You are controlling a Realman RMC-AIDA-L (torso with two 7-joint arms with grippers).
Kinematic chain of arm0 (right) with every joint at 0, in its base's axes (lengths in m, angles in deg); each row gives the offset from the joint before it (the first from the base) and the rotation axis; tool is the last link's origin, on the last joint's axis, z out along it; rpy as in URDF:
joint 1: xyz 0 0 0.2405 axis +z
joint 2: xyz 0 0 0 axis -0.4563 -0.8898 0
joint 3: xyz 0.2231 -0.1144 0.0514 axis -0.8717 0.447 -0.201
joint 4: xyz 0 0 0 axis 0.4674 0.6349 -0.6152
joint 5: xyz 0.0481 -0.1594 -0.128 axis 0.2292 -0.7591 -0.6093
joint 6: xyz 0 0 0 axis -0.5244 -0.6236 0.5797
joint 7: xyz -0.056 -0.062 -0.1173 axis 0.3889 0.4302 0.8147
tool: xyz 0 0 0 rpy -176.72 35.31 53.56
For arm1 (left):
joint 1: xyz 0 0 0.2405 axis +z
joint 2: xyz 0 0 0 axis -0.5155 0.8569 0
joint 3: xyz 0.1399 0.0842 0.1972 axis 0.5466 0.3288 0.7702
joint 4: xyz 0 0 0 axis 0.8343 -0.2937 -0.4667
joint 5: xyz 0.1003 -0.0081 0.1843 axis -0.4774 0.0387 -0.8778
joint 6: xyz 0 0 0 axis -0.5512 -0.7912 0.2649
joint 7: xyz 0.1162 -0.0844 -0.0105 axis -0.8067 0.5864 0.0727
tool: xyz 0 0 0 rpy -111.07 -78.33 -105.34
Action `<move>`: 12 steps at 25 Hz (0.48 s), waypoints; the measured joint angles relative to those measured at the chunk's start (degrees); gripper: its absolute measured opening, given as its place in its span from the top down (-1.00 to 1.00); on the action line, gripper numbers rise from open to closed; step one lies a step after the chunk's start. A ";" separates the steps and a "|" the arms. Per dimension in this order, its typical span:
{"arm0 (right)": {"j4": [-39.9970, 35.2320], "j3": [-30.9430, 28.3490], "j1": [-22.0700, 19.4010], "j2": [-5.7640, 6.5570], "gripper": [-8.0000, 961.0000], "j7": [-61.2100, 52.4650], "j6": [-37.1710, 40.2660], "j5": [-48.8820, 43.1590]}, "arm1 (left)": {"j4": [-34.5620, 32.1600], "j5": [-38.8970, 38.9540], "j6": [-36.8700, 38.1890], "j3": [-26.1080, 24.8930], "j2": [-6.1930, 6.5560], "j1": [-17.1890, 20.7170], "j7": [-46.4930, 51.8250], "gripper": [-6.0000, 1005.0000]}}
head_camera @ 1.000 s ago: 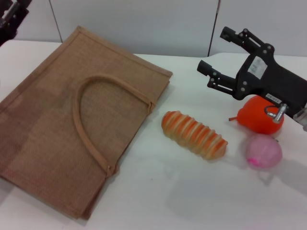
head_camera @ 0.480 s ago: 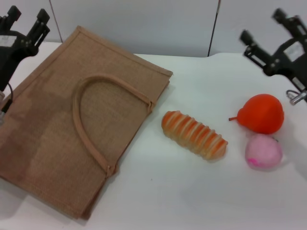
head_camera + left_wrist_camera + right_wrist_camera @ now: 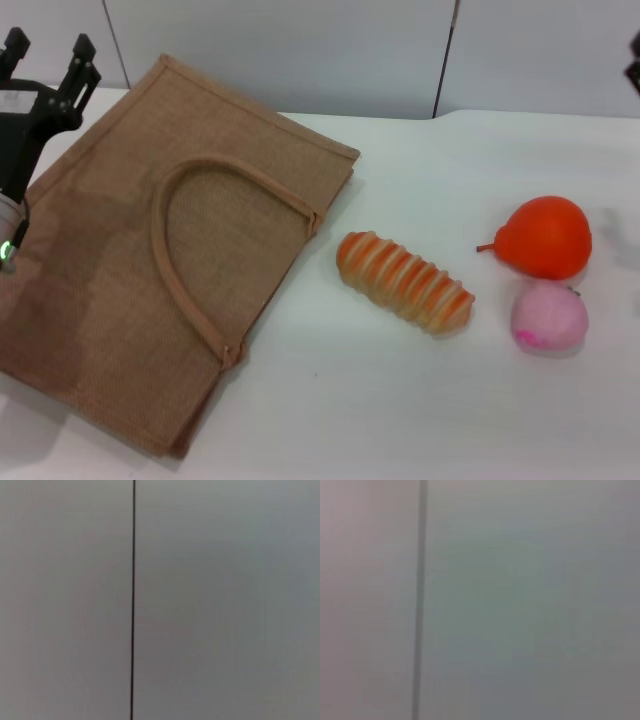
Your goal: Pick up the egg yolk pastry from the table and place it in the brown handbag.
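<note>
Brown handbag (image 3: 170, 260) flat on white tabletop (image 3: 420, 400), on the robot's left half, one looped handle (image 3: 190, 250) lying across its upper face, mouth edge toward the middle of the tabletop. Egg yolk pastry nowhere visible in any view; position cannot be told. Long orange-striped bread (image 3: 405, 280) just beside the bag's right edge, lying diagonally, apart from the bag. Orange pear (image 3: 545, 237) well to the right, stem pointing toward the bread; pink ball (image 3: 549, 315) directly in front of the pear, touching or nearly touching it. Left pincer (image 3: 45, 50) at the far-left edge of the head view, over the bag's far-left corner, two dark fingers (image 3: 82, 55) spread apart and pointing up and away, nothing between them. Right pincer almost wholly out of frame, only a dark sliver at the upper right edge; finger state cannot be told. Both wrist views filled by blank grey wall panel (image 3: 225, 600) with one dark vertical seam (image 3: 133, 600); nothing else there.
</note>
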 joint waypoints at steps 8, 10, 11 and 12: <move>0.15 0.03 -0.09 0.07 -0.85 0.09 -2.06 3.07 | 0.40 1.06 0.17 -0.02 0.12 0.25 -0.08 -0.54; 0.16 0.15 -0.01 0.08 -0.85 0.19 -2.12 3.09 | 0.42 1.06 0.12 -0.02 0.13 0.26 -0.09 -0.54; 0.16 0.27 0.06 0.09 -0.85 0.26 -2.18 3.08 | 0.42 1.06 0.08 -0.02 0.12 0.26 -0.10 -0.54; 0.16 0.27 0.06 0.09 -0.85 0.26 -2.18 3.08 | 0.43 1.06 0.05 -0.02 0.12 0.27 -0.10 -0.54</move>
